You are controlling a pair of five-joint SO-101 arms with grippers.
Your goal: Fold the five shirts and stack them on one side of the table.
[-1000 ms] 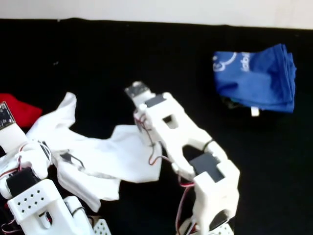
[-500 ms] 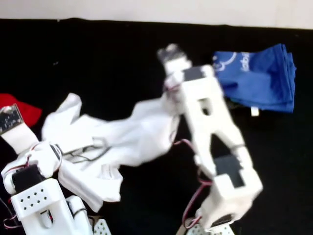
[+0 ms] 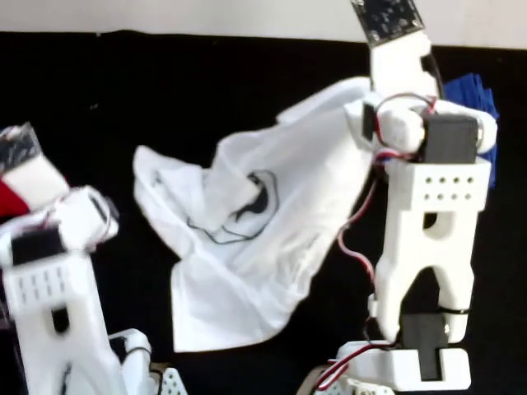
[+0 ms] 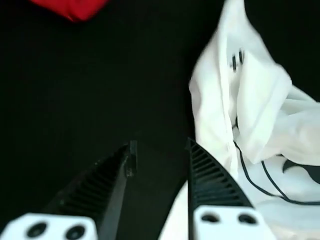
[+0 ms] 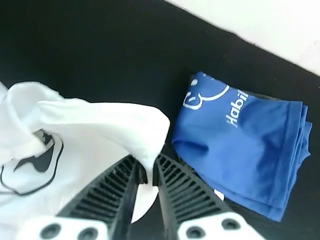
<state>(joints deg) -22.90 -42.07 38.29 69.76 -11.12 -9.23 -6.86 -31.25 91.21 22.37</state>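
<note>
White shirt [image 3: 263,214] is held up over the black table [image 3: 165,90] in the high view. Its long axis slants from a bunched corner high beside my right arm [image 3: 428,189] down to a loose hem near the table's front edge. The front, printed with a thin dark line drawing, faces the camera, and one flap juts out toward the left side. My left arm [image 3: 49,271] stands at the near left, apart from the cloth. A strip of the blue shirt [image 3: 486,95] shows behind my right arm, and a patch of the red shirt [image 3: 6,200] shows behind my left.

The left wrist view shows my left gripper [image 4: 161,147] with its fingers partly open. Nothing is between them, and bare black table lies beneath. The white shirt's folds and dark print are just beside one finger. The red shirt lies well apart, beyond the fingertips.

The right wrist view gives the grip itself. My right gripper [image 5: 150,169] has its fingers drawn almost together, pinching a rounded fold of the white shirt. The rest of the cloth falls away to one side, print outward. Near that fold the blue shirt lies folded flat on the table, white lettering up, with a darker layer under its far edge. A pale wall [image 5: 260,25] runs along the table's far edge.
</note>
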